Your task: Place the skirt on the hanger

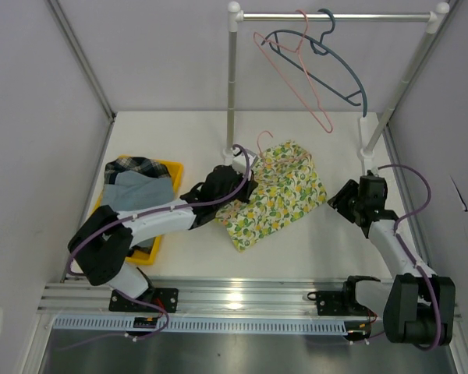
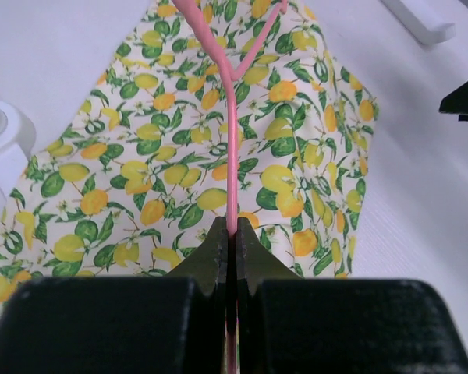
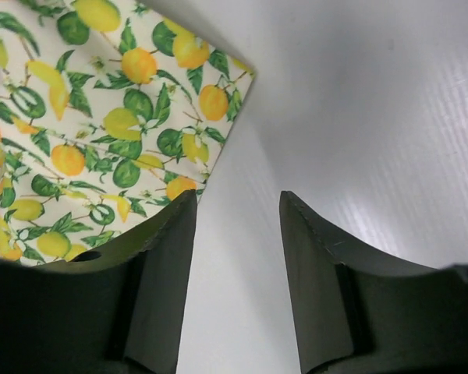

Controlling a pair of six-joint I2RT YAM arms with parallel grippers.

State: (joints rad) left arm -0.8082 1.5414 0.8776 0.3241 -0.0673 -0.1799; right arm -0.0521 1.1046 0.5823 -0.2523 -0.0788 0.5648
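- two fingers of my left gripper are clamped on the hanger wire, which runs ahead over the skirt.
- my right gripper has its fingers apart, with the skirt corner just beside one finger.

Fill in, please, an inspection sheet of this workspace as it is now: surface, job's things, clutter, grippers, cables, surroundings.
Surface: white table, with the skirt near its middle.
Job's things: skirt lies flat on the table; pink hanger lies over it, hook past the far edge; the skirt is threaded through the hanger.
Clutter: yellow tray at the left holds a plaid shirt and a denim shirt.
Grippers: left gripper shut on the hanger wire; right gripper open and empty, at a skirt corner.
Cables: purple cables loop along both arms; no snag seen.
Surroundings: rack rail at the back carries a second pink hanger and a blue-grey hanger; grey walls.
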